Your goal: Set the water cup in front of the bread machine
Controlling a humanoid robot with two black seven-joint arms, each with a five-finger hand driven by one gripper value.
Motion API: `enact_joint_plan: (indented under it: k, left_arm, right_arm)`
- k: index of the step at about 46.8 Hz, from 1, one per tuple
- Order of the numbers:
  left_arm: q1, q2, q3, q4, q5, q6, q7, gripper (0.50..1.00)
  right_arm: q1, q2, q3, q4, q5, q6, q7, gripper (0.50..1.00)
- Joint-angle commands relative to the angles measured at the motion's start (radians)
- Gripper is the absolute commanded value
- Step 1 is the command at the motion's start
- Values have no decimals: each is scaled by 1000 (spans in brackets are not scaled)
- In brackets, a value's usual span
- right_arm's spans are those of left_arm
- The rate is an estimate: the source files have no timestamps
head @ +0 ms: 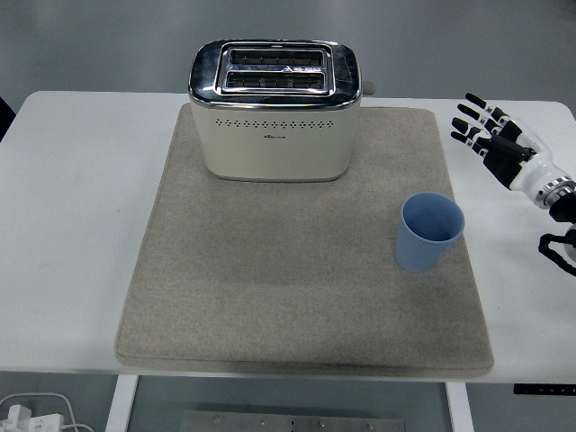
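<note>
Over the table's right side, close to the picture's right edge, the right hand hovered with its fingers spread and pointing up and to the left — it held nothing. Its white wrist and a bit of black arm ran off the right edge behind it. No left arm showed anywhere.

Down and to the left of the hand, apart from it, stood the water cup: light blue, upright, open mouth up, with nothing visible inside. It sat on the right part of a grey felt mat, near the mat's right edge. Bare mat and white table lay between cup and hand; nothing stood in that gap.

Farther left and toward the back of the mat stood the bread machine — a cream two-slot toaster with a chrome top, its slots dark. The cup was well apart from it, off to its front-right rather than straight in front. The stretch of mat directly before the toaster carried nothing, and nothing lay between that stretch and the cup.

At the bottom left corner, below the table's near edge, a white power strip with its cable showed.
</note>
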Motion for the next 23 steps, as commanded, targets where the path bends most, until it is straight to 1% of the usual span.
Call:
enact_joint_plan:
  k: [1, 7, 10, 13, 18, 23]
  left_arm:
    - [2, 0, 0, 0, 0, 0, 0, 1000]
    - [0, 0, 0, 0, 0, 0, 0, 1000]
    - [0, 0, 0, 0, 0, 0, 0, 1000]
    - [0, 0, 0, 0, 0, 0, 0, 1000]
    - [0, 0, 0, 0, 0, 0, 0, 1000]
    - [0, 0, 0, 0, 0, 0, 0, 1000]
  right_arm:
    - [-17, -34, 0, 1, 0, 39, 1, 928]
    - [-32, -77, -1, 9, -3, 73, 22, 928]
    - [-41, -102, -1, 9, -21, 102, 33, 928]
    - [-51, -116, 0, 11, -46, 114, 44, 928]
    - [-74, -145, 0, 23, -86, 125, 77, 928]
    - [-95, -174, 2, 43, -118, 137, 123, 928]
